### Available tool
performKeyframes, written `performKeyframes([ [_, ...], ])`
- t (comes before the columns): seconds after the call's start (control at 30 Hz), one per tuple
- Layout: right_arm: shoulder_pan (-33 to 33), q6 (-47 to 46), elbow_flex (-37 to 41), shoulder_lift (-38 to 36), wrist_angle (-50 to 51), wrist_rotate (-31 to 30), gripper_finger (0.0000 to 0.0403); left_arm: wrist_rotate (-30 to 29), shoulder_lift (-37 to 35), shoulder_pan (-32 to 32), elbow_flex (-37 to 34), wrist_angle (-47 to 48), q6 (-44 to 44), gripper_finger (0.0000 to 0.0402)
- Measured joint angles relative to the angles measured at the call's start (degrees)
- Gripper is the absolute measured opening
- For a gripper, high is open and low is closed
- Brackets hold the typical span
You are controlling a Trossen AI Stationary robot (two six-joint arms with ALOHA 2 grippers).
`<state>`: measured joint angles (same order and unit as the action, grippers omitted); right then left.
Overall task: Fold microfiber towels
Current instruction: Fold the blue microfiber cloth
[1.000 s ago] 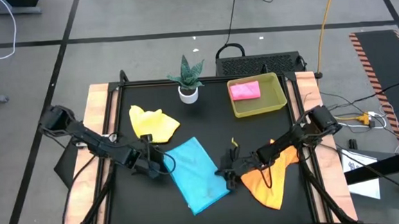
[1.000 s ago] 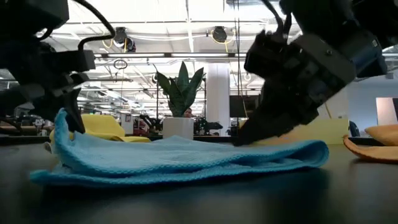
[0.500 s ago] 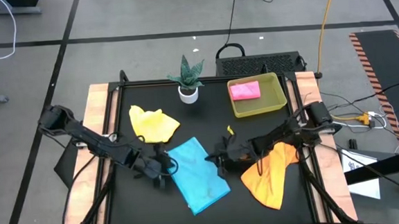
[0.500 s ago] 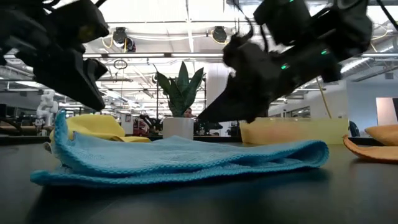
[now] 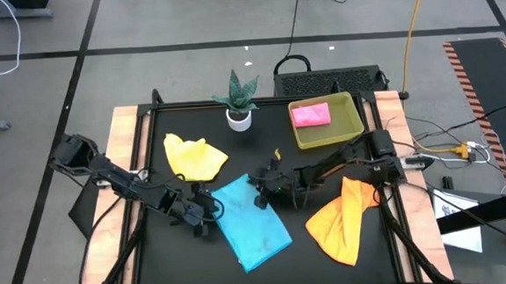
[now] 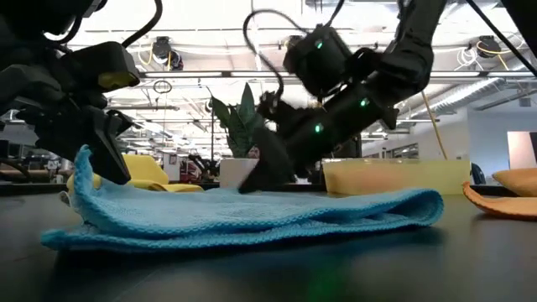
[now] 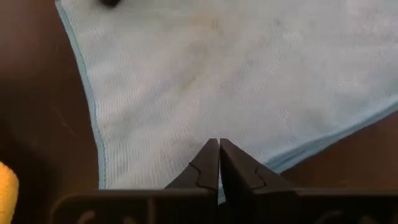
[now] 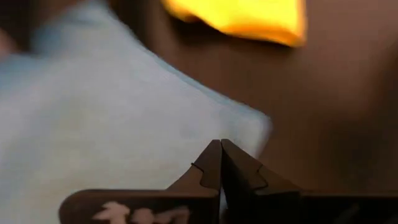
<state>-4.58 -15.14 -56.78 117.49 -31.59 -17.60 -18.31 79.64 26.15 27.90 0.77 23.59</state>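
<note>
Black tabletop (image 5: 278, 264) visible beyond light blue towel (image 5: 251, 220) edges.

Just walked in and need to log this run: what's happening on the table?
Two arms are folding towels. The light blue towel lies folded mid-table. The left end effector sits shut at its left edge; the right end effector is shut over its far corner. Neither grips cloth. The yellow towel and orange towel lie crumpled; the pink towel sits in the tray.

The black table (image 5: 157, 157) is carrying a yellow towel (image 5: 195, 157) toward its left edge, a light blue towel (image 5: 251, 221) lying flat mid-table, an orange towel (image 5: 344, 227) near its right edge, and a potted plant (image 5: 238, 101) and yellow-green tray (image 5: 352, 124) along its far edge.
</note>
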Motion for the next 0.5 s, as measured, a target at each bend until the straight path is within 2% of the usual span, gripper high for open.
performKeyframes([
  [0.13,0.8,-1.9,0.1,-0.7,6.5,-4.3,0.0000,0.0,0.0,0.2,0.0,-0.1,-0.5,0.0013],
  [0.23,-0.2,-4.4,0.1,-2.0,13.4,-9.6,0.0000,-0.2,0.0,0.2,0.0,0.1,-0.5,0.0004],
  [0.3,-1.9,-6.8,0.3,-3.6,18.8,-14.7,0.0000,-0.4,0.0,0.2,0.0,0.0,-0.6,0.0005],
  [0.4,-5.1,-11.5,0.6,-6.8,27.8,-19.2,0.0000,-1.9,0.0,0.2,0.0,-0.2,-0.5,0.0016],
  [0.5,-8.4,-17.7,0.5,-10.5,35.8,-19.8,0.0000,-4.3,0.0,0.2,0.0,-1.4,-0.4,0.0022],
])
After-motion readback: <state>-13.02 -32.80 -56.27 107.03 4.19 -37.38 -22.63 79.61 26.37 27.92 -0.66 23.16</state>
